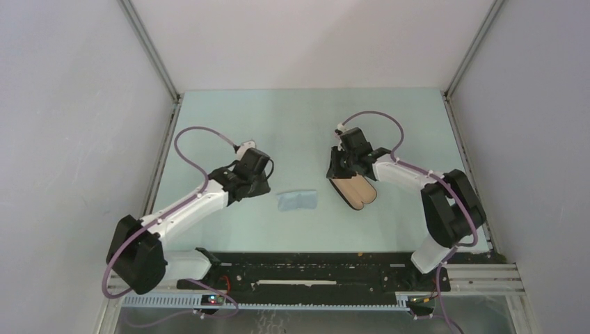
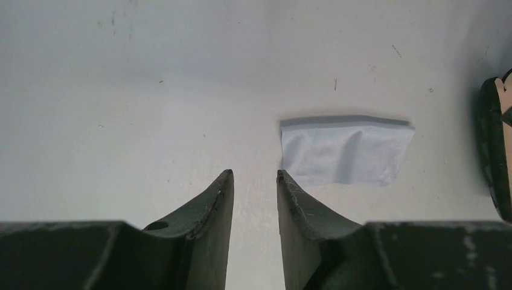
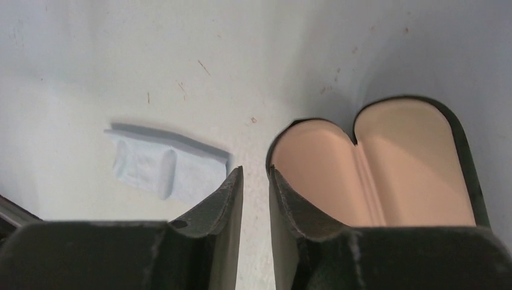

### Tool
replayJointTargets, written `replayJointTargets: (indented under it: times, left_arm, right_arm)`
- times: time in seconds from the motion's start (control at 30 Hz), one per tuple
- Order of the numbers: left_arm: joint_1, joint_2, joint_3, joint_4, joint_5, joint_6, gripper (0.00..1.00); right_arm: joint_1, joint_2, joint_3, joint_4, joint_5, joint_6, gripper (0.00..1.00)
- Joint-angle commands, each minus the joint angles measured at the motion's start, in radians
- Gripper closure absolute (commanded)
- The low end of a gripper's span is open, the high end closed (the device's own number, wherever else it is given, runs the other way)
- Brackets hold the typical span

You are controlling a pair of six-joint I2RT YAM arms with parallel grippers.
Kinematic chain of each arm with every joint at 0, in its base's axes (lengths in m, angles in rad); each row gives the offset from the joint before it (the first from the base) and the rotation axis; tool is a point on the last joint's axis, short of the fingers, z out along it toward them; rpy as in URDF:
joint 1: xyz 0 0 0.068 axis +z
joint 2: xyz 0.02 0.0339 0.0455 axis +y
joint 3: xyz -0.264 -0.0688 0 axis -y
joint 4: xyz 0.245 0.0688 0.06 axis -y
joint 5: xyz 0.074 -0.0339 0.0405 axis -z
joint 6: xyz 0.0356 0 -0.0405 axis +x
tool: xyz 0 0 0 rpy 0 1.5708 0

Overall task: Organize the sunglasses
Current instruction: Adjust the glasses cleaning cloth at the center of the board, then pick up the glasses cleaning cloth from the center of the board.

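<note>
The sunglasses are out of view in all three views. A black case (image 1: 355, 190) lies open on the table with its tan lining (image 3: 386, 163) facing up and nothing inside it. My right gripper (image 1: 342, 169) hovers at the case's far left end. Its jaws (image 3: 255, 170) are open by a narrow gap, with only bare table between them. To the left, my left gripper (image 1: 266, 186) points toward a folded light blue cloth (image 1: 297, 200). It is open (image 2: 255, 175) and empty, and its right fingertip (image 2: 284, 178) is just short of the cloth's (image 2: 347, 151) corner.
The cloth (image 3: 163, 166) lies between the two arms, left of the case. The case's dark rim (image 2: 494, 151) shows at the right edge of the left wrist view. Metal rails (image 1: 161, 160) and grey walls border the pale green table (image 1: 292, 125).
</note>
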Motion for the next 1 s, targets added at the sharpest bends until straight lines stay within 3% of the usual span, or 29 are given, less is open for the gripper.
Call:
replayJointTargets:
  times: [0.0, 0.37, 0.53, 0.7, 0.97]
  left_arm:
    - [0.025, -0.052, -0.047, 0.021, 0.019, 0.024, 0.62]
    - [0.034, -0.044, -0.07, 0.036, 0.04, 0.033, 0.62]
    - [0.035, -0.057, -0.079, 0.037, 0.041, 0.036, 0.62]
    - [0.037, -0.052, -0.076, 0.071, 0.077, 0.053, 0.56]
    - [0.038, 0.042, -0.117, 0.216, 0.24, 0.015, 0.5]
  right_arm:
    - [0.02, 0.072, 0.08, 0.011, -0.021, -0.022, 0.71]
    - [0.078, 0.194, 0.168, -0.012, -0.012, -0.036, 0.74]
    - [0.099, 0.123, 0.157, -0.021, 0.045, -0.04, 0.75]
    - [0.085, 0.0, 0.119, -0.007, 0.063, -0.027, 0.67]
    - [0.147, 0.026, 0.07, -0.021, 0.046, 0.103, 0.55]
